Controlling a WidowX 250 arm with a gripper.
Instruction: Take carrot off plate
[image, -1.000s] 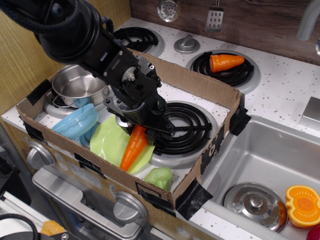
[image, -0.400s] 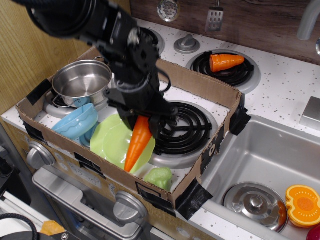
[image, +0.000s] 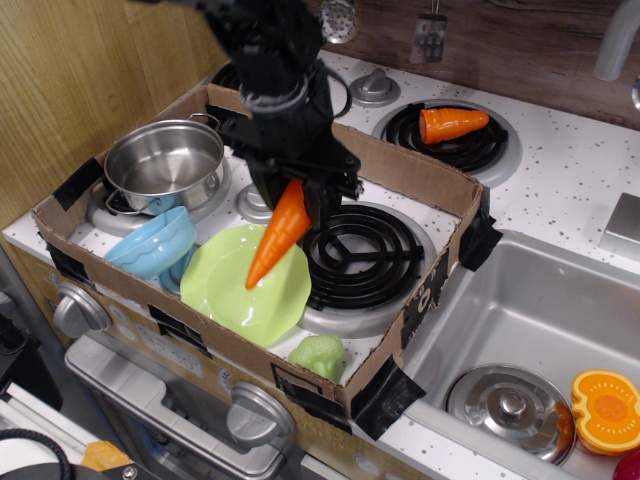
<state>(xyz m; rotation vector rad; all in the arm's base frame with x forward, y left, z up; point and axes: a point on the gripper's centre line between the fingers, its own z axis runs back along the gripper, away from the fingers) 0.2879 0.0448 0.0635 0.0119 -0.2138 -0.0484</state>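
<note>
The long orange carrot hangs tip-down in the air, held at its top end by my black gripper. Its green stem end is hidden between the fingers. The tip hangs above the middle of the lime-green plate, clear of its surface. The plate lies flat in the front of the cardboard tray, beside the black coil burner. My arm comes down from the upper left.
A cardboard tray wall rings the work area. A steel pot and a light blue bowl stand at the left. A green toy vegetable lies at the front. A stubby carrot piece sits on the back right burner. The sink is at the right.
My gripper has risen and moved back with the carrot. The carrot was held low over the plate a second ago and now hangs higher above it, tip down.
</note>
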